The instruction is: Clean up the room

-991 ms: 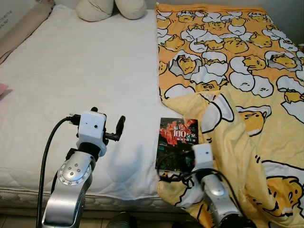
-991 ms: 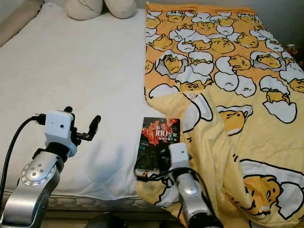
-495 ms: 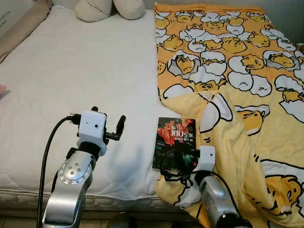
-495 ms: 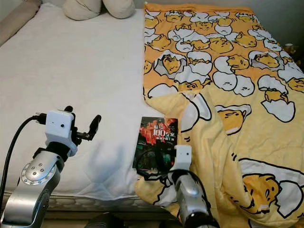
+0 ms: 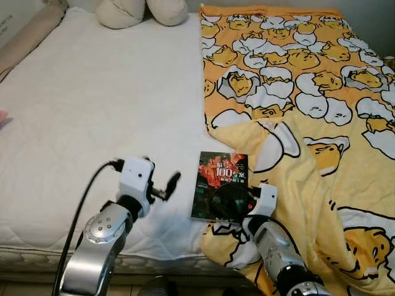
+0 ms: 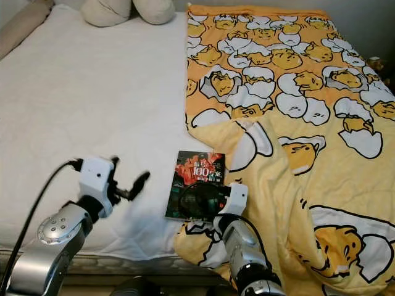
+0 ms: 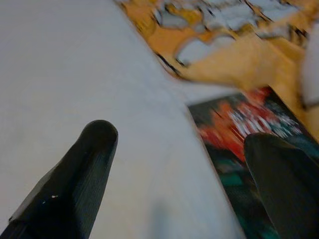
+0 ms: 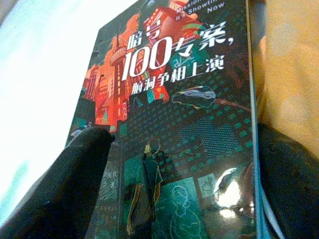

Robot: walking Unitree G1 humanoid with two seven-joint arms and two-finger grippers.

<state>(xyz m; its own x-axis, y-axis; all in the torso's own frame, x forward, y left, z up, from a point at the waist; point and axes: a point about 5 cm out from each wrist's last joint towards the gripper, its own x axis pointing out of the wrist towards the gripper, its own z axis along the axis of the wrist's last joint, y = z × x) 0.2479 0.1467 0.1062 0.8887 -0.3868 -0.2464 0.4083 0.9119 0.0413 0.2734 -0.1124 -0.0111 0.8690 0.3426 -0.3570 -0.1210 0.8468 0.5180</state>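
Note:
A book (image 5: 220,179) with a dark red and green cover lies flat on the white mattress (image 5: 92,92), against the folded edge of the yellow egg-print blanket (image 5: 296,92). My right gripper (image 5: 229,200) hovers low over the book's near end. It is open, and in the right wrist view its fingers (image 8: 75,174) stand wide apart, one over the cover (image 8: 169,114) and the other beyond the book's right edge. My left gripper (image 5: 165,184) is open just left of the book, above the mattress. The left wrist view shows the book (image 7: 239,129) beside one finger.
Two pillows (image 5: 142,11) lie at the head of the bed. The blanket covers the right half. The mattress's front edge (image 5: 154,259) runs just below both arms. A pink object (image 5: 3,116) peeks in at the far left. Left of the book the mattress is bare.
My left gripper has swung right and lower, close to the book. My right gripper has turned, but is still at the book's right edge.

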